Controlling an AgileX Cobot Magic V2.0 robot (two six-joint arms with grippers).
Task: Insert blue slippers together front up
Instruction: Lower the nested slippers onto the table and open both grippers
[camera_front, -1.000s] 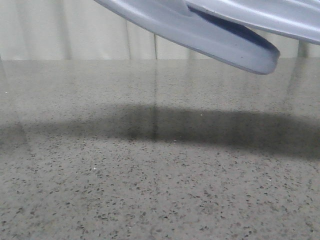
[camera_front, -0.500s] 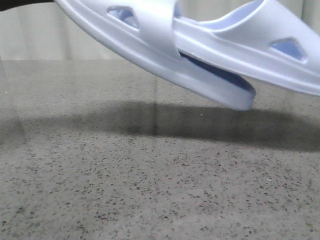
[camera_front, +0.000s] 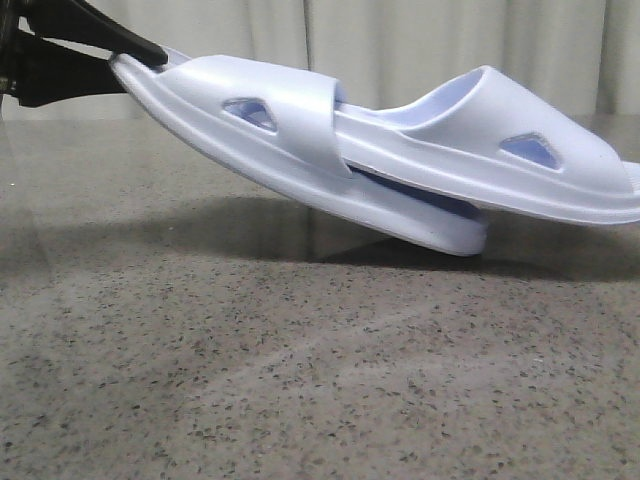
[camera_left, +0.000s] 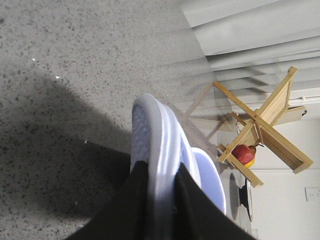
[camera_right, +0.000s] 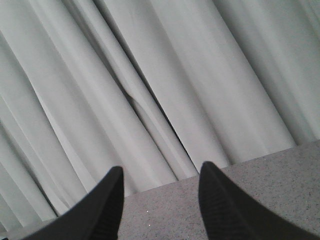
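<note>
Speckled table (camera_front: 300, 380) — slippers (camera_front: 420, 175) touching.

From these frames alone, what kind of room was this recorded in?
Probably a lab or staged indoor room, not a home. A speckled stone-look table stands before pale curtains, and a wooden X-frame stand holding an apple-like fruit sits beyond. The left gripper holds the blue slippers.

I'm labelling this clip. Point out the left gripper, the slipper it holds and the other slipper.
left gripper (camera_left: 160, 200), left wrist view, between its fingers.
held slipper (camera_front: 290, 110), front view, on its strap.
other slipper (camera_front: 480, 115), front view, on its strap.
</note>
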